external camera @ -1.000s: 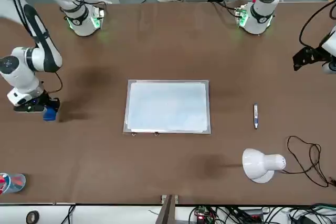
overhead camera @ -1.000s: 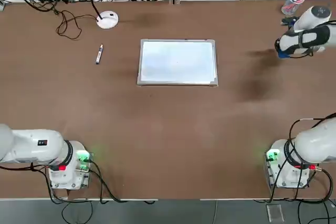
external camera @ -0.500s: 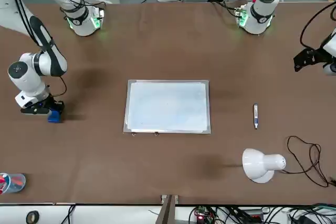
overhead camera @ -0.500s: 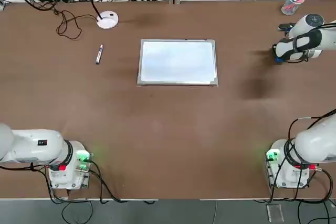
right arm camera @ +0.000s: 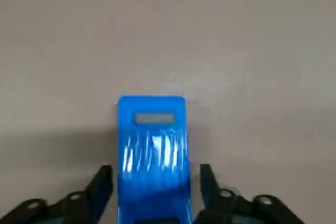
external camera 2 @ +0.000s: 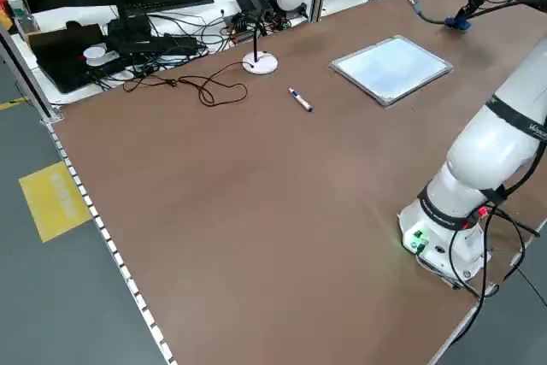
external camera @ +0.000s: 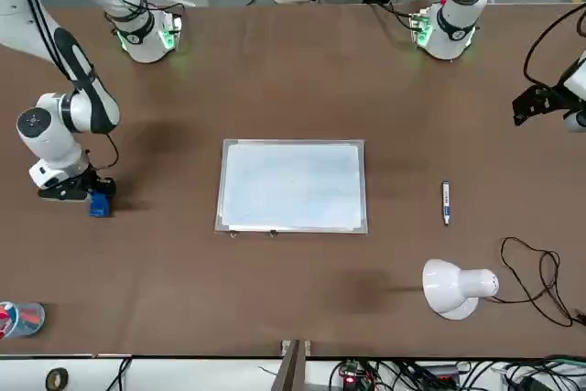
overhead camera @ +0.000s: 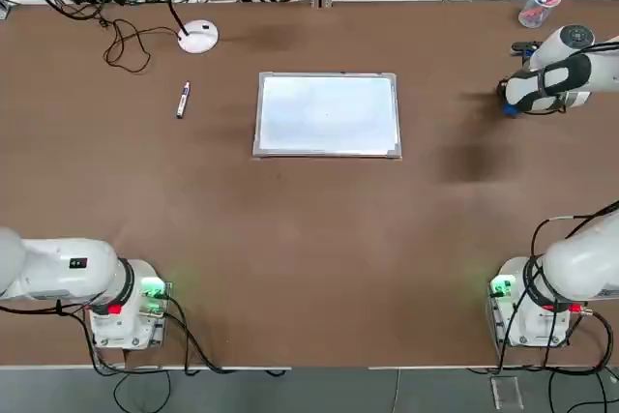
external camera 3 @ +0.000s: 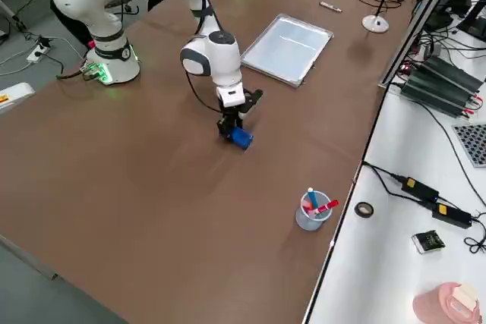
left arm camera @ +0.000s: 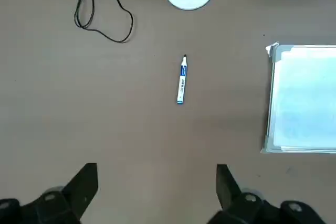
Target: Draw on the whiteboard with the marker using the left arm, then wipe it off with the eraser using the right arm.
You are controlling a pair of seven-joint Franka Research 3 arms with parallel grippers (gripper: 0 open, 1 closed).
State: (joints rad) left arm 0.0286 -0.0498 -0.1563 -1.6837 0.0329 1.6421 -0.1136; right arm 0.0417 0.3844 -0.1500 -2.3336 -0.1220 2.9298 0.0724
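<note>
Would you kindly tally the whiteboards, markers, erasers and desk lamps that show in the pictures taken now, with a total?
Whiteboard: 1
Marker, the slim pen lying alone on the table: 1
Eraser, the blue block: 1
Desk lamp: 1
Total: 4

Silver-grey frame round the white whiteboard, bright blue eraser, plain brown table.
</note>
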